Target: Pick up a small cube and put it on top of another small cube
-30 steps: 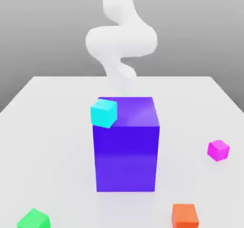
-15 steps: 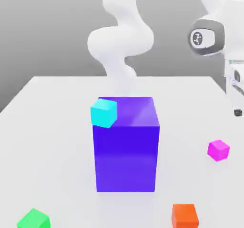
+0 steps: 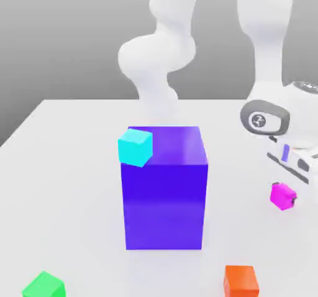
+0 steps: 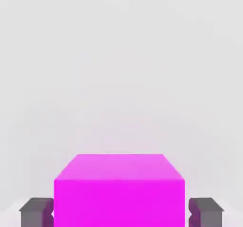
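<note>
Exterior view has the gripper (image 3: pixel 284 192) down at the magenta cube (image 3: pixel 283 197), which sits on the table (image 3: pixel 74 184) to the exterior view's right of the big blue block (image 3: pixel 164 205), w/ its fingers closed on opposite sides of the cube. Grasp step in hand, prob. about done; next move = straight lift, then carry high enough to clear the block & cyan cube (image 3: pixel 135 147) en route to the green cube (image 3: pixel 44 286), exterior view's near left.
</note>
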{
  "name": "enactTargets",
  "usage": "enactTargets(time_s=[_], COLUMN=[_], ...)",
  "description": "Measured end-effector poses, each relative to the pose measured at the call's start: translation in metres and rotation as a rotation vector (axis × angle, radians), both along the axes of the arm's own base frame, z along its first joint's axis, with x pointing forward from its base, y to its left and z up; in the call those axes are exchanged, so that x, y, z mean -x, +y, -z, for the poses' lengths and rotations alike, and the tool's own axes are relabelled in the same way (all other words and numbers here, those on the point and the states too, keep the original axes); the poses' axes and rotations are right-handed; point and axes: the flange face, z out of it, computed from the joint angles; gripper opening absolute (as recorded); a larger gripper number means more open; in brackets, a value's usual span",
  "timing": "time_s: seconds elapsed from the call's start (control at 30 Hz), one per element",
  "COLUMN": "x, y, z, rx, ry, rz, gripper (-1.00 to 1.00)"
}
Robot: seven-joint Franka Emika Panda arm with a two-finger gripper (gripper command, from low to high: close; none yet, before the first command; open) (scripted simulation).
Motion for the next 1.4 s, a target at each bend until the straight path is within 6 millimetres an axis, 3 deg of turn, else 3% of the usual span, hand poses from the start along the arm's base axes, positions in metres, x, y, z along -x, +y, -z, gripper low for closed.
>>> enactTargets(time_s=[0.1,0.3,0.43,0.57,0.73,0.83,0.97,1.07,1.1,1.27,1.3,1.4], x=[0.0,0.0,-0.081,-0.165,-0.241,-0.266,-0.28,-0.287,-0.288,-0.288,-0.289,-0.29], y=[0.0,0.0,-0.039,-0.109,-0.227,-0.301,-0.4,-0.474,-0.499,-0.499,-0.514,-0.527], z=[0.001,-0.053,-0.063,-0.067,-0.075,-0.083,-0.093,-0.072,-0.06,-0.06,-0.052,-0.081], rx=[0.001,0.001,0.011,0.018,0.02,0.018,0.01,0.003,0.002,0.002,0.001,-0.001], ry=[0.0,-0.001,0.015,0.028,0.036,0.034,0.023,0.012,0.007,0.007,0.003,-0.003], rz=[0.0,0.0,0.303,0.649,1.069,1.289,1.562,1.764,1.832,1.832,1.871,1.903], gripper=[-1.0,-1.0,-1.0,-1.0,-1.0,-1.0,-1.0,-1.0,1.0,1.0,1.0,1.0])
